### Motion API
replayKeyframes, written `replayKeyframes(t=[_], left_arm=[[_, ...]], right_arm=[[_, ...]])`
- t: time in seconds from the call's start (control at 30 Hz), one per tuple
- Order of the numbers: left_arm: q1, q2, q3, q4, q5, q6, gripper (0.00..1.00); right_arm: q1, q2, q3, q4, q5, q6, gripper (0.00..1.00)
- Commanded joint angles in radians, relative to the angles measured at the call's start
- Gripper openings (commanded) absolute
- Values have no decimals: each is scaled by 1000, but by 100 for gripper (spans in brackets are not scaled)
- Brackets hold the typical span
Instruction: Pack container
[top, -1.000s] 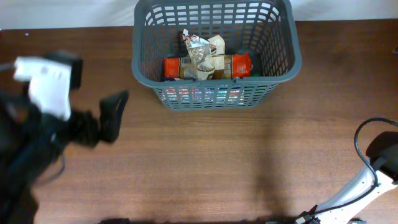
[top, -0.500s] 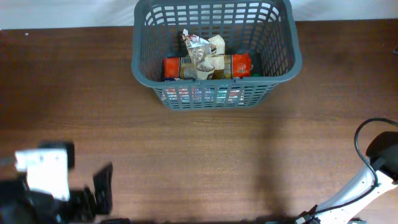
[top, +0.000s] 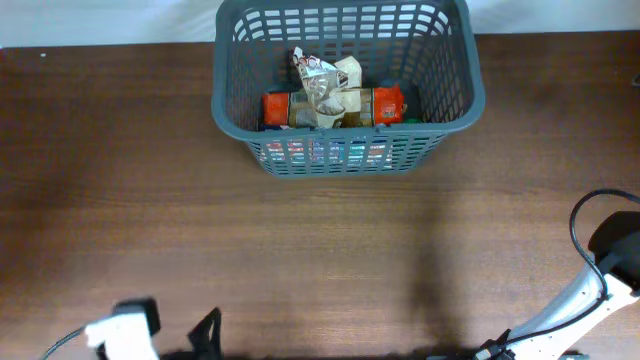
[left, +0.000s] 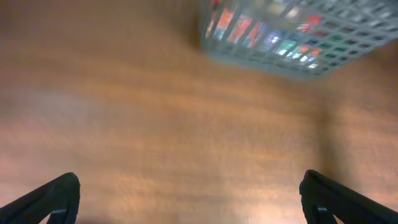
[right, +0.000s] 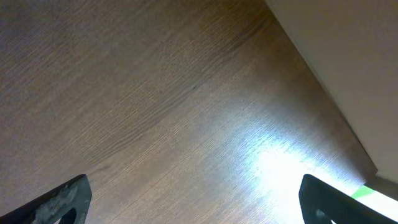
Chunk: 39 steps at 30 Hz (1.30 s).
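Observation:
The container (top: 216, 100), a large dark grey lattice basket, stands at the back middle of the wooden table. Inside it lie an orange packet (top: 285, 108), a crinkled silver and cream packet (top: 325, 85) and other colourful packets behind the front wall. In the left wrist view the container (left: 280, 37) shows blurred at the top right. My left gripper (left: 193, 196) is open over bare wood, far in front of it, with nothing between its fingers. My right gripper (right: 196, 199) is open too, over bare wood near the table's edge, holding nothing.
In the overhead view the left arm's white wrist block (top: 125, 335) sits at the bottom left edge. The right arm's white link and black cable (top: 590, 290) stand at the bottom right corner. A pale wall (right: 348, 56) borders the table in the right wrist view.
My left arm has swept from the left middle of the table down to the front edge, staying open. The right arm and the container have not moved.

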<state>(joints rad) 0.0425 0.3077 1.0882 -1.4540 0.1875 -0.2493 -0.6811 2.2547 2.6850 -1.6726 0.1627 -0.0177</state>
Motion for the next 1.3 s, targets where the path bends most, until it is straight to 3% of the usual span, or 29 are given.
replayKeyframes(t=[0.0,0.1,0.23,0.37,0.47,0.57,0.63,0.9,1.27], left_arm=[[6,-4,-90,9,19,-233,99],[6,-4,-127,3,19,-330,99],[6,-4,-137,8,88,-334,99],[6,-4,-138,163,88,-332,99],[6,-4,-138,356,86,-166,99],[6,-4,-139,418,85,23,99],[6,-4,-142,442,60,88,99],[6,-4,-244,498,48,237,99],[6,-5,-620,1081,154,243,99]], right_arm=[[-6,-4,-3,1,-2,12,99],[-6,-4,-3,1,-2,12,99],[-6,-4,-3,1,-2,12,99],[-6,-4,-3,1,-2,12,99],[-6,-4,-3,1,-2,12,99],[-6,-4,-3,1,-2,12,99],[-6,-4,-3,1,-2,12,99],[-6,-4,-3,1,-2,12,99],[-6,-4,-3,1,-2,12,99]])
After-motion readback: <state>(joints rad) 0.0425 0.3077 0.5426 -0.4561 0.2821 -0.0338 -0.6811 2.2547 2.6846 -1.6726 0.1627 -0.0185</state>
